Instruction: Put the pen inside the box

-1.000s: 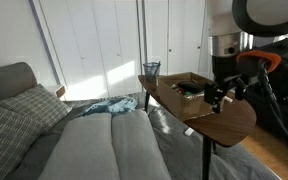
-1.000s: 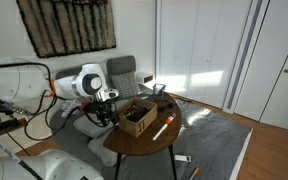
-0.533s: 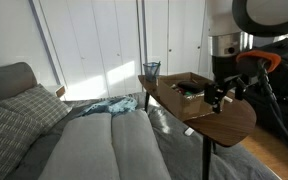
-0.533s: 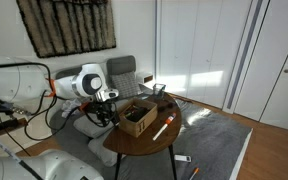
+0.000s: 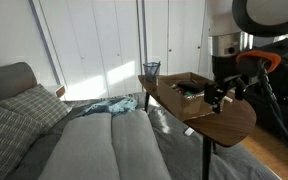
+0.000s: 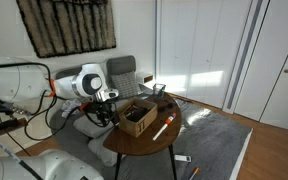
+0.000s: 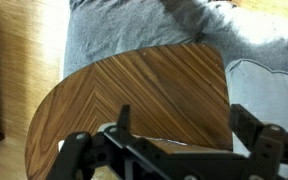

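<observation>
The light-brown box point(image 5: 189, 84) sits on the round wooden table point(image 5: 232, 120), with dark things inside; it also shows in an exterior view point(image 6: 136, 117). My gripper point(image 5: 216, 98) hangs high over the table beside the box, also seen in an exterior view point(image 6: 106, 116). In the wrist view its two fingers point(image 7: 184, 120) stand apart, open, with only bare table wood point(image 7: 154, 80) between them. I cannot make out the slim dark pen in any view.
A clear bluish glass tumbler point(image 5: 150, 70) stands at the table's far end, also in an exterior view point(image 6: 159, 91). A short white object point(image 6: 162, 129) lies on the table near the box. A grey sofa point(image 5: 94, 140) is beside the table.
</observation>
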Robot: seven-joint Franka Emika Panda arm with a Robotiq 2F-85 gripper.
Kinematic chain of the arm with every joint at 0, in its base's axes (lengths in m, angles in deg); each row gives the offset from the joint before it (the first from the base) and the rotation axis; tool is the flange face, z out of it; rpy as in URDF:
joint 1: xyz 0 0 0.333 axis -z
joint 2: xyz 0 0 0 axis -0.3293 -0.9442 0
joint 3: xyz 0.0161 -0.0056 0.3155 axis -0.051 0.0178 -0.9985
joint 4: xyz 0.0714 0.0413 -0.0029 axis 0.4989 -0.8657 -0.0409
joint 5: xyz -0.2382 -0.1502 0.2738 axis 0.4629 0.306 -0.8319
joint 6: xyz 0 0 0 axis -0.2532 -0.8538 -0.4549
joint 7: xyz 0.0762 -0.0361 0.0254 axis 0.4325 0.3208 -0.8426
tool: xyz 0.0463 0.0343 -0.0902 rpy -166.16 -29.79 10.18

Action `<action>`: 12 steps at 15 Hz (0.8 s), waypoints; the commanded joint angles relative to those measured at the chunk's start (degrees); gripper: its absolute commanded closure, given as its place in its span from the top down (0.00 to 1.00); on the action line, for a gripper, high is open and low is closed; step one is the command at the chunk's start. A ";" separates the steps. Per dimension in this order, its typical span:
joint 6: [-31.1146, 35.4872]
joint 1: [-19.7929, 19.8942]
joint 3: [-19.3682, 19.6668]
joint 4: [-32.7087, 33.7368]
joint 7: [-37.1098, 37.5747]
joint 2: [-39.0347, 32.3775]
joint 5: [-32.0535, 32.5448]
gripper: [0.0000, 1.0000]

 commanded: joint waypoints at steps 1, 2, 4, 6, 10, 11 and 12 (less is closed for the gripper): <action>-0.07 -1.12 1.03 0.07 0.68 -0.32 0.76 1.00; 0.14 -0.98 1.37 0.04 0.64 0.03 0.69 1.00; 0.45 0.44 2.44 0.66 0.48 1.49 2.42 1.00; 1.26 0.39 0.56 3.65 3.99 -0.53 1.91 1.00; 0.84 1.75 0.32 9.70 7.17 -2.00 2.00 1.00; 1.86 2.70 0.14 10.99 8.35 -3.00 2.29 1.00; 2.35 3.06 0.55 12.12 8.64 -4.04 1.89 1.00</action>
